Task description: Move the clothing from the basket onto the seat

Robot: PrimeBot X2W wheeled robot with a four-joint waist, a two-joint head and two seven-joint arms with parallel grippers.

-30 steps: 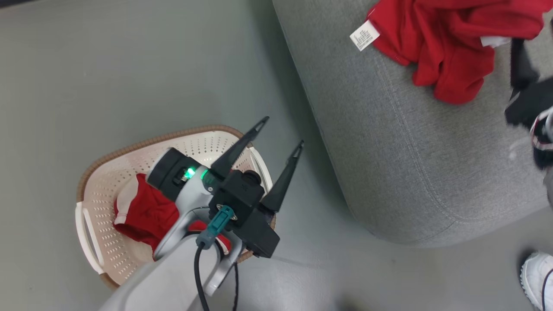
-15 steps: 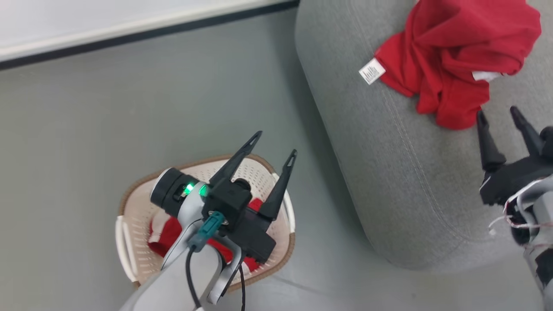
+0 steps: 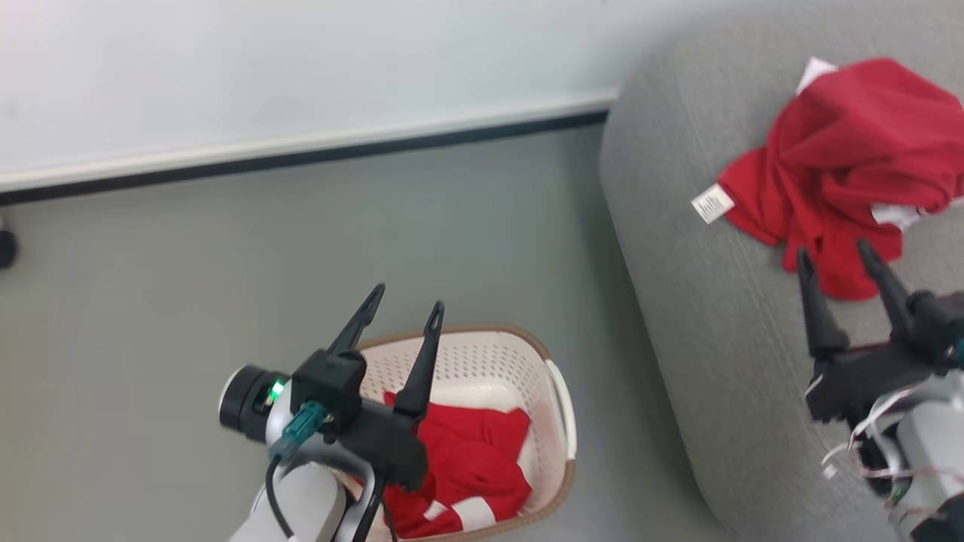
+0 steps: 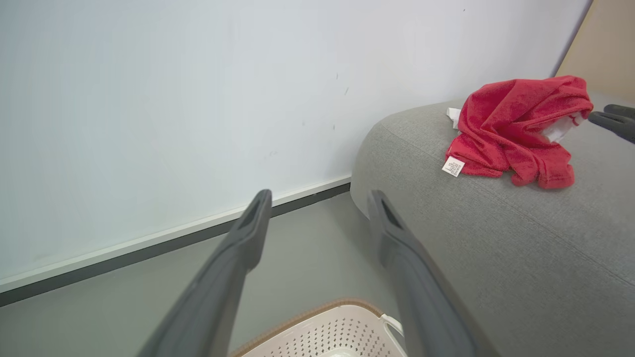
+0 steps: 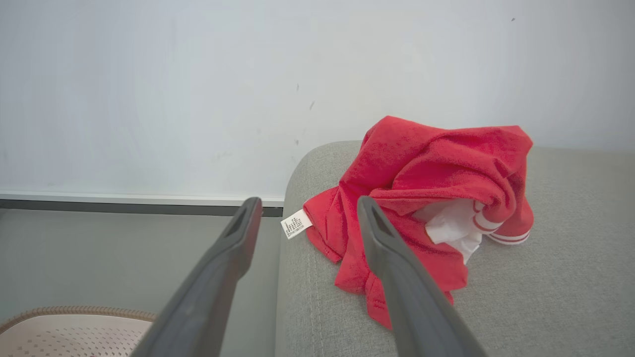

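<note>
Left hand [image 3: 408, 297] gapes empty over basket [image 3: 482, 330]; right hand [image 3: 833, 250] likewise beside clothing [image 3: 851, 150]

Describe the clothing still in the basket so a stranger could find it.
Beside the big grey sofa, a cream perforated basket stands on the floor. The crumpled red garment with white stripes lies inside it; the other red piece lies up on the sofa.

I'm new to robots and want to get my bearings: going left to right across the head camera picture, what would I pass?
Left fingers → basket holding red clothes → sofa → white label → right fingers.
</note>
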